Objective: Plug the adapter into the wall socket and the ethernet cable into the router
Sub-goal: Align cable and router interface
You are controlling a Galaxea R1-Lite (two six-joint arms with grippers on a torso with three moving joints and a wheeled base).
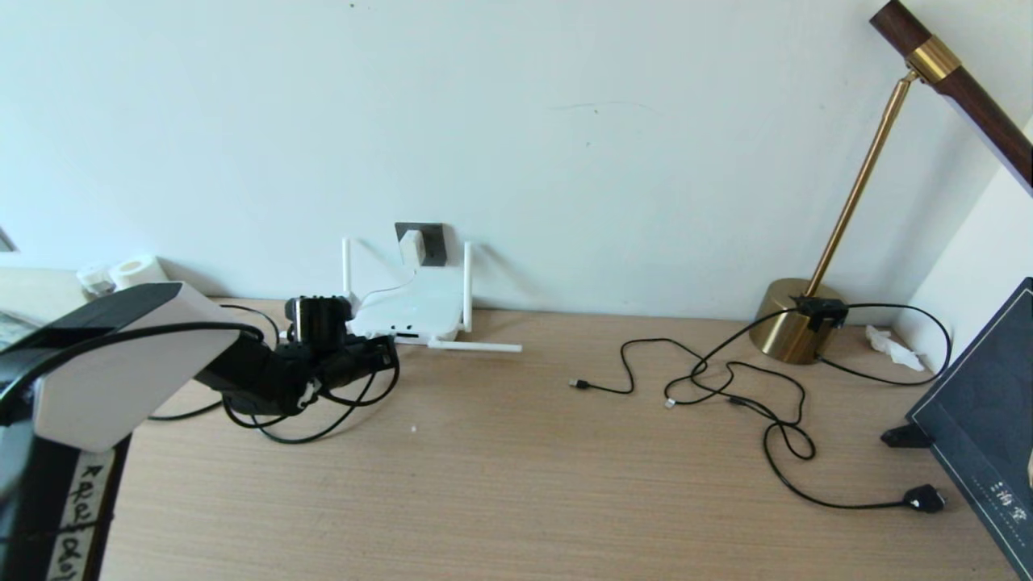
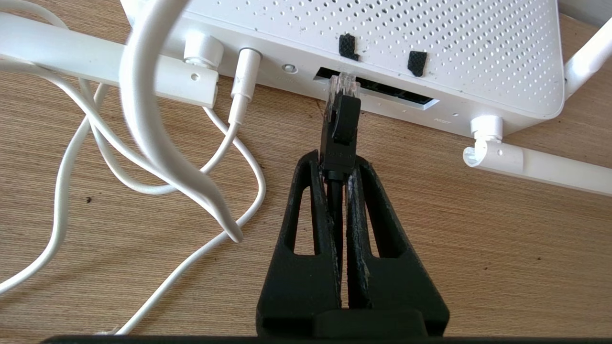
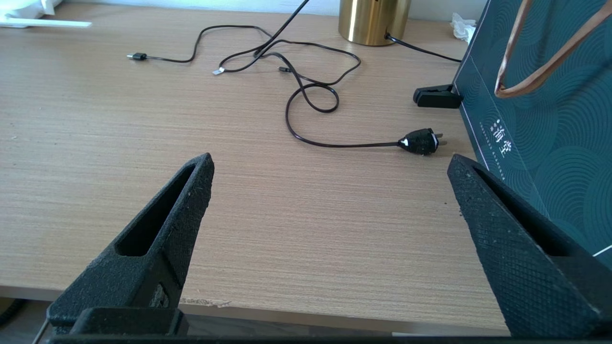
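The white router (image 1: 411, 311) lies against the wall, its antennas partly folded down. Above it the white adapter (image 1: 411, 246) sits on the dark grey wall socket (image 1: 433, 242), and its thin cord runs down to the router. My left gripper (image 2: 337, 160) is shut on the black plug of the ethernet cable (image 2: 340, 129). The plug's clear tip touches the mouth of the dark slot (image 2: 392, 93) on the router's (image 2: 382, 38) front edge. In the head view this gripper (image 1: 379, 355) is just left of the router. My right gripper (image 3: 330, 162) stands open over the table's front edge, holding nothing.
White cord loops (image 2: 158, 143) lie beside the left gripper. Thin black cables (image 1: 726, 387) sprawl across the right half, ending in a black two-pin plug (image 1: 924, 498). A brass lamp base (image 1: 795, 323) and a dark teal bag (image 1: 984, 420) stand at the right.
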